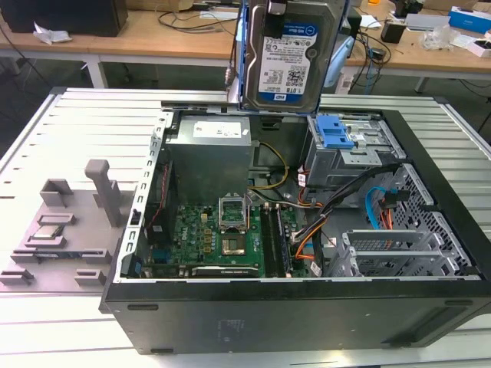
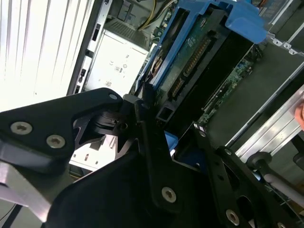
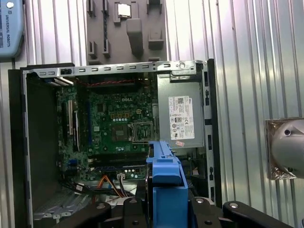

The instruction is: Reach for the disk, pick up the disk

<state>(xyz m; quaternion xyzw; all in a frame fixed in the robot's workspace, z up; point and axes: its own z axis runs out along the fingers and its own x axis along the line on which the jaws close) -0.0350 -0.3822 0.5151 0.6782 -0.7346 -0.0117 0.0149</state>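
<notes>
Overhead, blue-framed silver disk [image 1: 288, 61], labelled.

The disk [image 1: 288, 57], silver with a blue bracket, hangs upright above the open computer case [image 1: 430, 253].

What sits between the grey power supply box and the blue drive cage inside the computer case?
In the exterior view, yellow and black cables cross the gap between power supply box and blue drive cage.

Matte black hand [image 2: 164, 137] w/ angular link plates, silver screws, aluminium mount.
</notes>
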